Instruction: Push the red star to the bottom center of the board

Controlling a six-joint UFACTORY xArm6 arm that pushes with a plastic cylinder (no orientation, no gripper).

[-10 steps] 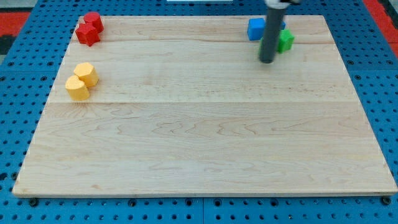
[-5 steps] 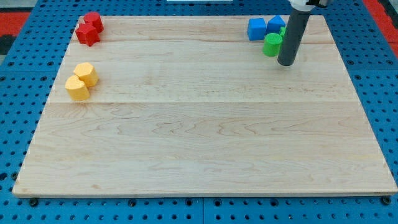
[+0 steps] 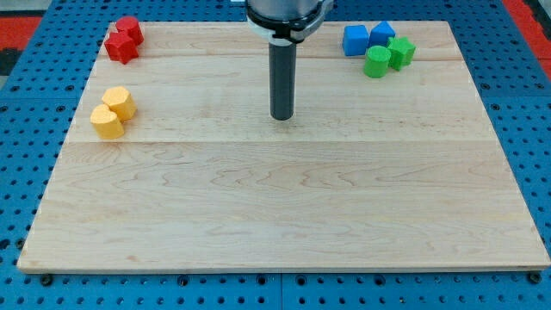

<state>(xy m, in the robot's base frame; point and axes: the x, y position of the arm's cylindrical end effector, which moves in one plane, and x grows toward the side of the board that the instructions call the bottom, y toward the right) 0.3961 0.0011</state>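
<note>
The red star [image 3: 120,47] lies at the board's top left corner, touching a second red block [image 3: 129,29] just above it. My tip [image 3: 281,117] rests on the wooden board [image 3: 284,207] near its upper middle, far to the right of the red star and touching no block.
Two yellow blocks [image 3: 113,112] sit together at the left edge below the red ones. At the top right are two blue blocks [image 3: 367,38], a green cylinder [image 3: 376,62] and a green star [image 3: 401,52]. A blue pegboard surrounds the board.
My tip moved from the top right, beside the green and blue blocks, leftward to the board's upper middle. No block has visibly moved in the last half second.
</note>
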